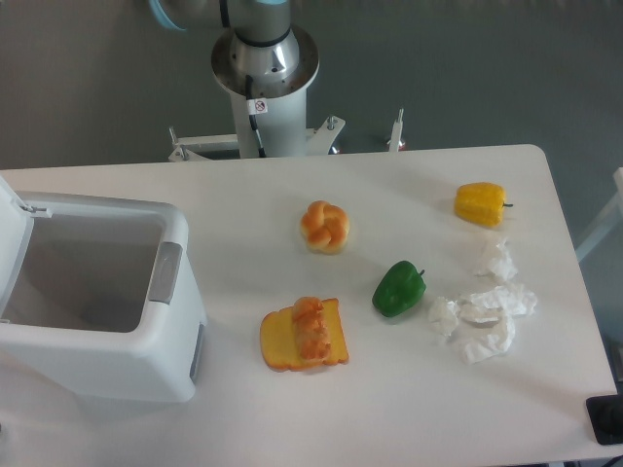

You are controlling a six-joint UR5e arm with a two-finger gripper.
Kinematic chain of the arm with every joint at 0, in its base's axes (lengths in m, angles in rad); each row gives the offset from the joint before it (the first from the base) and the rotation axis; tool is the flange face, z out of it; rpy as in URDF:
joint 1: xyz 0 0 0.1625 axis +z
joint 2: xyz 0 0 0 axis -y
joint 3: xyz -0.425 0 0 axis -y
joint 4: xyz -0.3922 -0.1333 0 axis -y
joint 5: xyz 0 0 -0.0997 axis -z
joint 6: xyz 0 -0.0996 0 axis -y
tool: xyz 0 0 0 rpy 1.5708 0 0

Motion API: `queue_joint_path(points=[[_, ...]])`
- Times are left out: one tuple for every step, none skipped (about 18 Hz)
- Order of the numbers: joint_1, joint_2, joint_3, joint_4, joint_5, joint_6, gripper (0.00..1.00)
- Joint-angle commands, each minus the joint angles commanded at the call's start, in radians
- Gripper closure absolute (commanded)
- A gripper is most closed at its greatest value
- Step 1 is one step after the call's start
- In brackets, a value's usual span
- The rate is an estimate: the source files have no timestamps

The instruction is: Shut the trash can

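bin open, my gripper out of view

the bin (97, 302) stands at the table's (292, 409) left edge, mouth up, because its lid (12, 204) is swung back on the far-left hinge. i cannot see my gripper, so its state is unknown. the lid needs pushing over.

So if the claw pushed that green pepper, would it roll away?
Probably a little. The green pepper looks rounded and glossy, so it may wobble or roll a short way, though its lumpy shape and stem would likely stop it soon. It could also slip between smooth fingers. If pushed right, it would likely bump the crumpled tissues beside it, which look soft and light.
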Motion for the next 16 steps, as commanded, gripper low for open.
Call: queue_joint_path(points=[[-0.005, -0.009, 0.0, 0.0, 0.0, 0.0, 0.0], [-0.008, -0.017, 0.002, 0.0, 0.0, 0.002, 0.0], [-0.008, -0.025, 0.002, 0.0, 0.0, 0.002, 0.0], [-0.012, -0.029, 0.002, 0.0, 0.0, 0.003, 0.0], [-0.018, -0.037, 0.002, 0.0, 0.0, 0.005, 0.0], [-0.02, -0.041, 0.002, 0.0, 0.0, 0.006, 0.0], [-0.022, -0.045, 0.002, 0.0, 0.0, 0.008, 0.0], [-0.025, -0.048, 0.002, 0.0, 0.002, 0.008, 0.0], [-0.025, -0.051, 0.002, 0.0, 0.002, 0.008, 0.0], [-0.025, -0.049, -0.002, 0.0, 0.002, 0.008, 0.0], [-0.025, -0.048, -0.005, 0.0, 0.002, 0.008, 0.0], [-0.025, -0.046, -0.008, 0.0, 0.002, 0.008, 0.0], [-0.023, -0.043, -0.011, 0.0, 0.002, 0.008, 0.0], [-0.022, -0.042, -0.011, 0.0, 0.002, 0.009, 0.0], [-0.022, -0.042, -0.006, 0.0, 0.003, 0.009, 0.0], [-0.022, -0.042, -0.008, 0.0, 0.006, 0.009, 0.0]])
